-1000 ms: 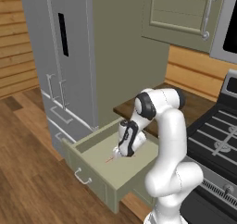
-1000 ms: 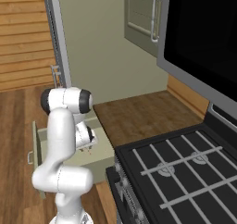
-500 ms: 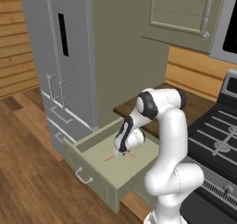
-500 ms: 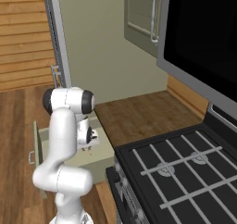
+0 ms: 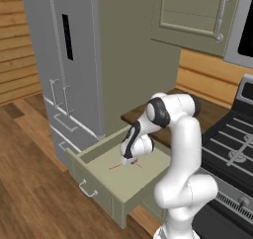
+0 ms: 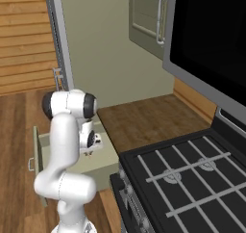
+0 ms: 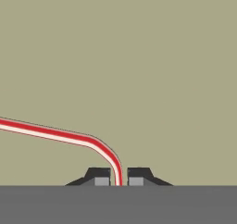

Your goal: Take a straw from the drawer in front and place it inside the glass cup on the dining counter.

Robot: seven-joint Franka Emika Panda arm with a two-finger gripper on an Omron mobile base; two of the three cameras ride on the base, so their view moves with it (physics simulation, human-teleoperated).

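One straw (image 7: 55,134), red with a pale cream stripe along its middle, thin; in the hand view it runs in from the left edge, bends and drops down between the two dark fingers (image 7: 102,177). In the left base view it reads as a thin red line (image 5: 120,165) held just above the floor of the drawer.

One drawer (image 5: 96,192), sage-green, wide and shallow, pulled fully out below the brown wood countertop (image 5: 136,118); flat front panel with a small silver bar handle (image 5: 87,189). The straw is held just above the drawer floor, with the gripper (image 5: 129,161) directly over it.

One gripper (image 7: 118,177), fingers drawn in to a narrow gap with the straw filling that gap, the pads either side of it close against the straw. In the right base view the hand (image 6: 92,141) sits low over the drawer (image 6: 48,143), behind the arm's white link.

Change from half a second back: the hand is a little higher in the drawer, its tips now rising off the drawer floor with the straw. A second back it was lower, down at the drawer floor. Drawer and the grey fridge (image 5: 69,60) behind the drawer stand as before.
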